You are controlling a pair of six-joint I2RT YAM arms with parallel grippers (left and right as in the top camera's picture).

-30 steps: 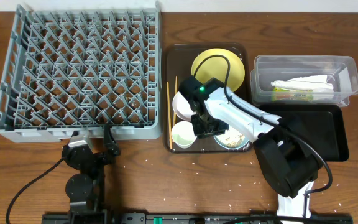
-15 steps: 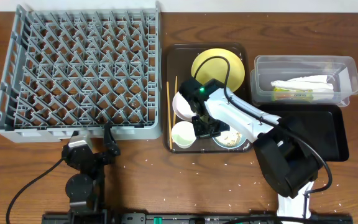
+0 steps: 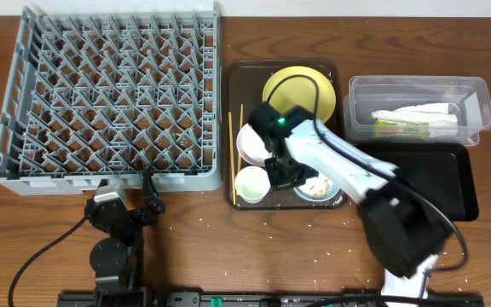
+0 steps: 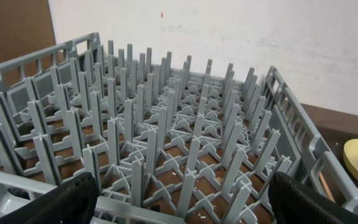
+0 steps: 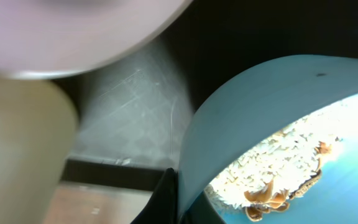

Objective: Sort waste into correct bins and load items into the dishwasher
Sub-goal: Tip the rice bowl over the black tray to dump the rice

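My right gripper [image 3: 285, 176] is shut on the left rim of the light blue bowl [image 3: 320, 189], which holds rice and beige scraps [image 3: 317, 188]. In the right wrist view its fingers [image 5: 182, 199] pinch the bowl wall [image 5: 253, 124], with the rice [image 5: 272, 174] inside. The white cup [image 3: 251, 184], white bowl [image 3: 250, 143], yellow plate [image 3: 301, 89] and chopsticks [image 3: 231, 153] lie on the brown tray [image 3: 331, 68]. The napkin [image 3: 420, 112] and wrapper [image 3: 399, 129] are in the clear tub [image 3: 480, 94]. My left gripper [image 3: 126, 186] is open in front of the grey rack [image 3: 109, 102].
The black tray [image 3: 437, 183] lies right of the brown tray, below the clear tub. Loose rice grains are scattered on the table near the front. The left wrist view shows the rack pegs [image 4: 166, 143] between the open fingers [image 4: 188, 208].
My right arm has shifted slightly and its gripper has closed on the blue bowl's rim; the bowl has stayed at about the same spot. The left arm has not moved.
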